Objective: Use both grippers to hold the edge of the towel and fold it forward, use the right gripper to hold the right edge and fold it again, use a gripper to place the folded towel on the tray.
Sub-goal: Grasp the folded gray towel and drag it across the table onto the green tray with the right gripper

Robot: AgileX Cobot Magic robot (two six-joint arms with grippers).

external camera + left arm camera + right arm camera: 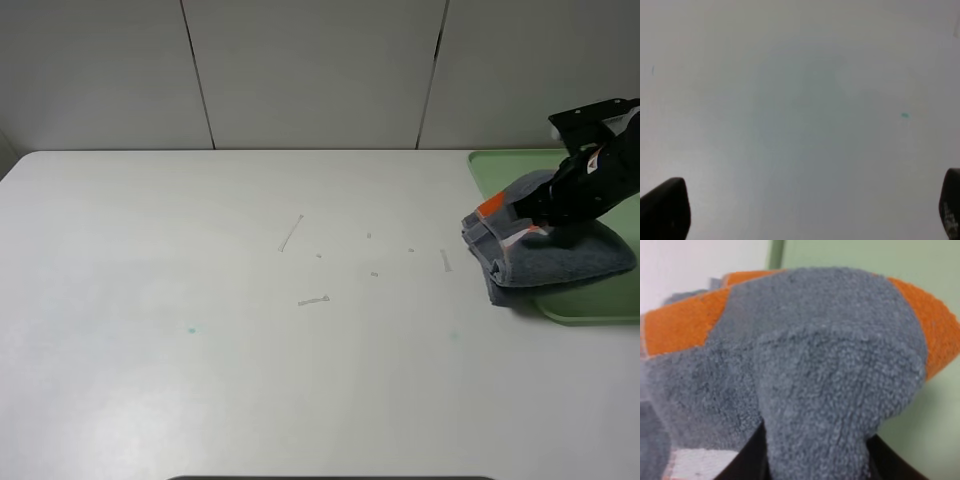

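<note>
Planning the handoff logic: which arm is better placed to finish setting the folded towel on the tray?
The right. Its hand is already shut on the folded towel, which lies partly over the tray. The left hand is open over bare table, away from the towel.

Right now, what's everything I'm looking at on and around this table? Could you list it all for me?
towel: one, dark grey with orange and white stripes, folded, lying partly on the tray with its left end over the table, pinched by the right tool.
tray: one, pale green, at the table's right edge.
table: one, white, with a few small pale scraps near its middle.
wall panels: pale grey, behind the table.
right tool: one, black, closed on a bunched fold of the towel over the tray.
left tool: one, black fingertips spread wide over bare table, holding nothing; seen only by its own camera.
</note>
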